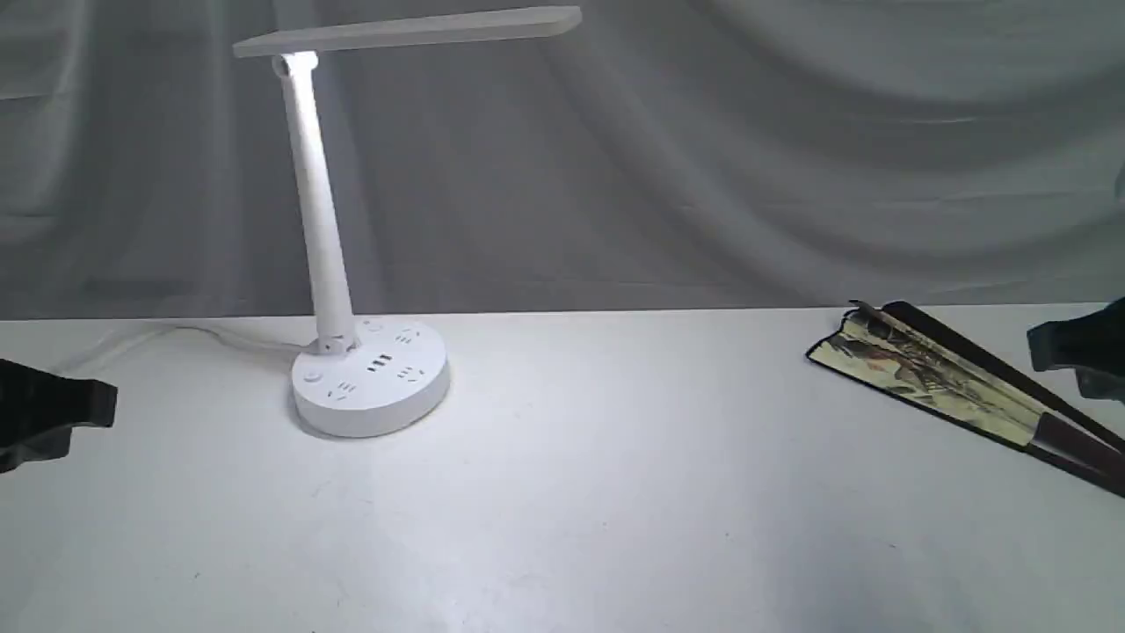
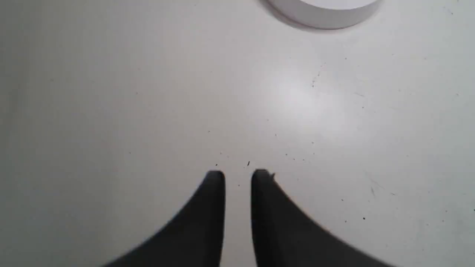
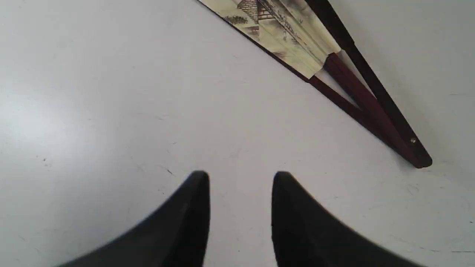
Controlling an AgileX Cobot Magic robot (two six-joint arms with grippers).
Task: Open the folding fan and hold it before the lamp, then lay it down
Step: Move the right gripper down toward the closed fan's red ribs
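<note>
The folding fan (image 1: pixel 949 387) lies on the white table at the far right, only slightly spread, its cream painted leaf toward the middle and its maroon ribs running off the right edge. In the right wrist view the folding fan (image 3: pixel 334 70) shows with its pivot end free. My right gripper (image 3: pixel 240 178) hovers open beside it, empty, clear of the ribs. The lamp (image 1: pixel 338 229) stands left of centre, bar head high, round base on the table. My left gripper (image 2: pixel 237 176) is at the far left, jaws a narrow gap apart, empty, near the lamp base (image 2: pixel 323 13).
A white cable (image 1: pixel 176 334) runs from the lamp's base toward the back left. Grey draped cloth (image 1: pixel 747 149) closes off the rear. The white table (image 1: pixel 615 492) is scuffed and speckled.
</note>
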